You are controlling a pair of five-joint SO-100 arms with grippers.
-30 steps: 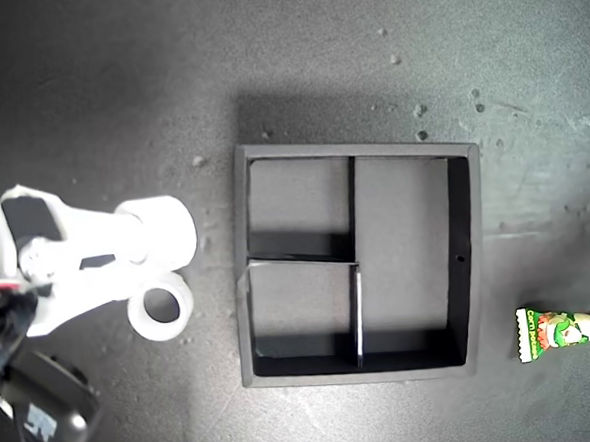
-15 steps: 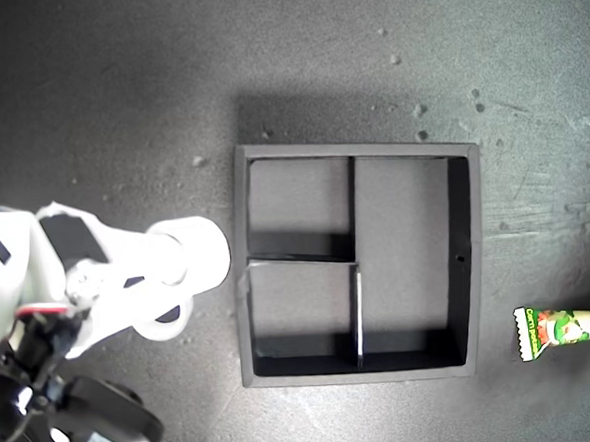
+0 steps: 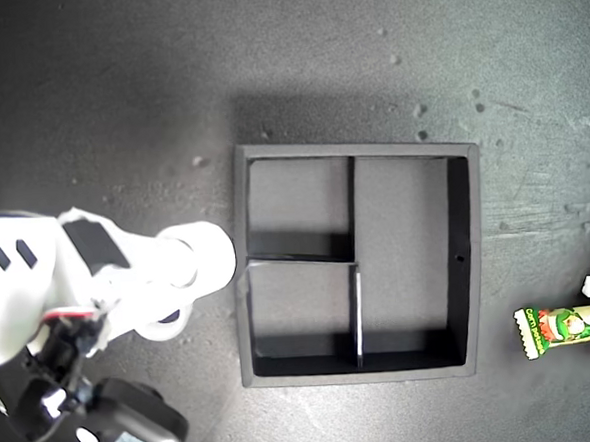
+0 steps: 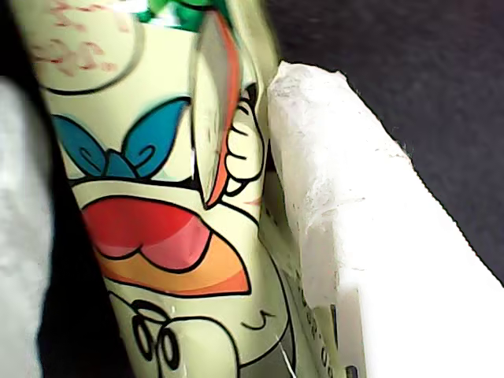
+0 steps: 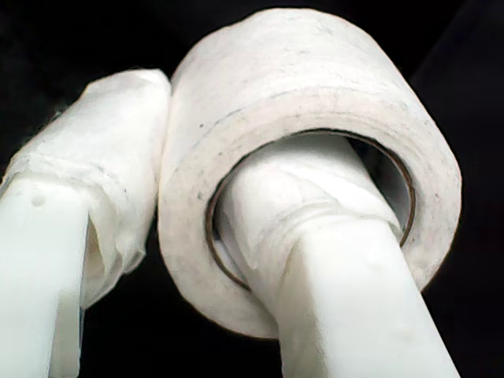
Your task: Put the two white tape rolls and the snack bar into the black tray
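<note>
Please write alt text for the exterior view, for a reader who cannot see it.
Seen from above, my second gripper carries a white tape roll toward an empty black tray on a dark surface. A second tape roll lies partly hidden beneath the arm. At the exterior view's right edge, the snack bar pokes into view.

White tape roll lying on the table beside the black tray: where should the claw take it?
The thick white tape ring seems to lie flat, hole up, mostly hidden under the arm. Probably best from above: one finger in the hole, one outside the wall, as my second claw grips the other white tape roll.
</note>
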